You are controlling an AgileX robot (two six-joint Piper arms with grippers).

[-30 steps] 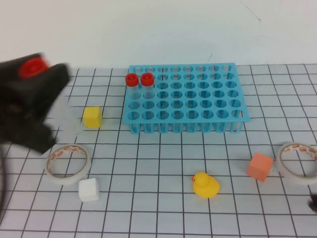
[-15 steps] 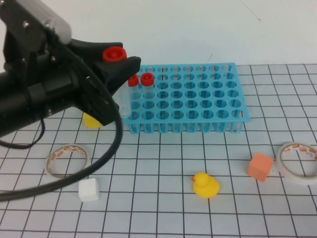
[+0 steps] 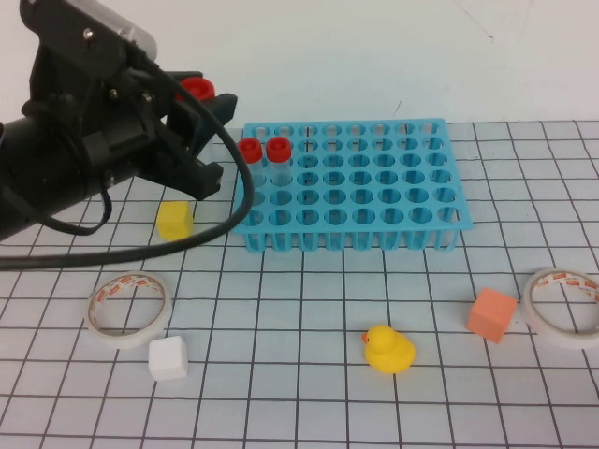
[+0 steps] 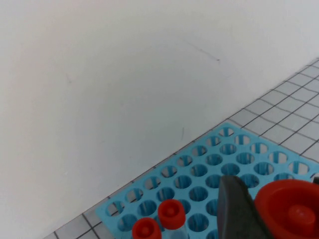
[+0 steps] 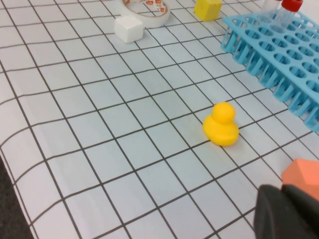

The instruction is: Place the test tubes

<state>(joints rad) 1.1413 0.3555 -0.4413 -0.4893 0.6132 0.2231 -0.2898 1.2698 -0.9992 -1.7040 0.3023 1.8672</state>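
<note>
A blue test tube rack (image 3: 374, 220) stands at the back middle of the gridded table. Two red-capped tubes (image 3: 263, 161) stand upright in neighbouring holes at its left end; they also show in the left wrist view (image 4: 159, 221). My left gripper (image 3: 208, 131) hovers just left of the rack's far left corner, shut on a third red-capped test tube (image 3: 197, 89), whose cap (image 4: 291, 209) sits against a dark finger (image 4: 237, 209). My right gripper (image 5: 289, 214) is low near the orange cube (image 5: 303, 174), fingers shut with nothing between them. It is outside the high view.
Near the rack's left end lies a yellow cube (image 3: 174, 220). A tape roll (image 3: 128, 309) and a white cube (image 3: 168, 358) sit at the front left. A yellow duck (image 3: 387, 349), the orange cube (image 3: 492, 314) and a second tape roll (image 3: 564, 307) are at the front right.
My left arm swung in from the left edge towards the rack with the tube, then drew slightly back and left. The right arm's tip has left the high view.
</note>
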